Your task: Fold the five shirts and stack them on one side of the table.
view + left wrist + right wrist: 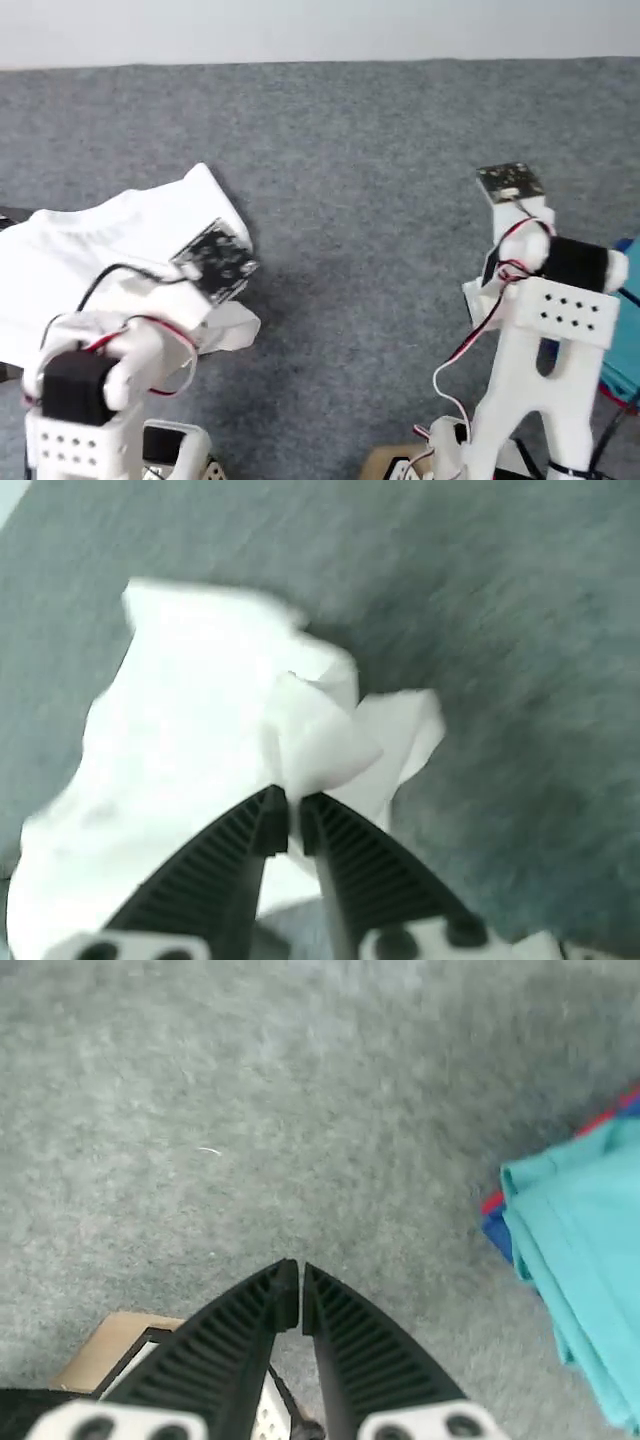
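Observation:
A white shirt (90, 250) lies crumpled on the grey table cover at the left side. My left gripper (290, 818) is shut on a raised fold of the white shirt (200, 740), with cloth pinched between its fingertips. In the high view the left arm (150, 320) hangs over the shirt's right edge. At the right side of the table, my right gripper (298, 1285) is shut with nothing in it, above bare grey cover. A folded teal shirt (585, 1260) lies on a blue and red one beside it.
The stack of folded shirts (625, 365) sits at the right edge of the table, behind the right arm (545, 300). A tan board (385, 462) lies at the front edge between the arm bases. The grey cover (360, 170) spreads across the middle and back.

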`<state>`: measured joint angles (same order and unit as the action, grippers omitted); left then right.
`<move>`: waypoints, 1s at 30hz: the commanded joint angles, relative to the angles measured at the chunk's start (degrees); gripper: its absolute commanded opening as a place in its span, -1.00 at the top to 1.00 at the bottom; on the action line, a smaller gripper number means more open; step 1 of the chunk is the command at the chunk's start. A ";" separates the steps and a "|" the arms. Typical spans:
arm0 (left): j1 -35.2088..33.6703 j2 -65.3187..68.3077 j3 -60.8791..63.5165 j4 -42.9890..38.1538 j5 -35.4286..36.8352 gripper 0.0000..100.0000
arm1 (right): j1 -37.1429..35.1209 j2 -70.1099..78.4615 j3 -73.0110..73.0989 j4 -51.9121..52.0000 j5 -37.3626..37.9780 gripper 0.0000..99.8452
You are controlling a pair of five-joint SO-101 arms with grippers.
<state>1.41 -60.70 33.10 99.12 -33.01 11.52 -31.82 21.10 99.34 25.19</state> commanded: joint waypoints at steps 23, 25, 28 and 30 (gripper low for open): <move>-64.97 -4.92 20.09 -4.48 -24.26 1.00 | -26.07 38.46 -37.19 -6.37 -0.79 0.98; -66.20 -5.01 20.97 -4.48 -24.26 1.00 | -28.35 44.44 -43.25 -6.37 -0.62 0.98; -67.52 -5.10 21.41 -4.22 -24.18 1.00 | -31.16 53.67 -53.54 -6.11 -0.53 0.96; -67.78 -5.10 21.41 -4.13 -24.09 1.00 | -32.66 59.21 -60.22 -6.11 -0.70 0.92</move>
<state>-65.49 -65.36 54.73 95.69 -56.66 -18.73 22.07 -27.60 92.48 25.19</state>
